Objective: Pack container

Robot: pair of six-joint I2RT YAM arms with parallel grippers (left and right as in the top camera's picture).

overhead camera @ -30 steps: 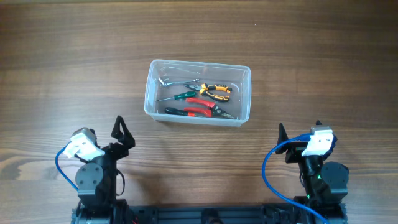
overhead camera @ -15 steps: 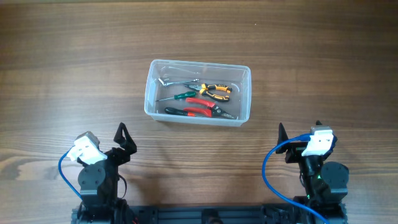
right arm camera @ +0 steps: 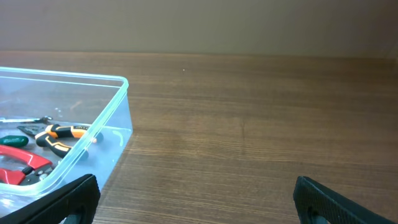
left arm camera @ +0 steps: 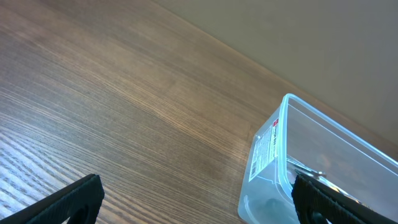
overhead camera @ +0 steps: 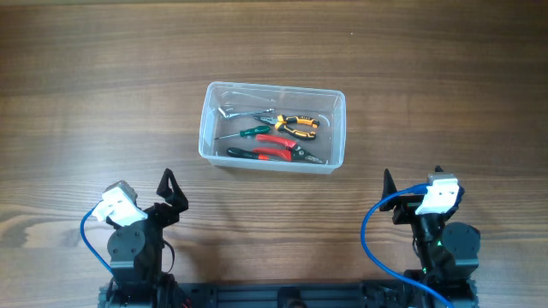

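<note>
The container [overhead camera: 274, 86] lies long axis left-to-right on the tabletop [overhead camera: 103, 103]. Both arms sit folded at the near edge, with the left gripper [left arm camera: 196, 202] and right gripper [right arm camera: 196, 199] spread wide and empty.

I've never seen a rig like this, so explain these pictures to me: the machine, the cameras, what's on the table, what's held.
These are two robot arms at a wooden table. The wide picture comes from a camera fixed overhead. The other two come from a camera on each wrist, so the black tips at their lower corners are that arm's own fingers. On the table stands a clear plastic container. It holds red-handled pliers, orange-handled pliers, a green-handled screwdriver and a thin metal tool. The left end effector and the right end effector are both open and hold nothing.
</note>
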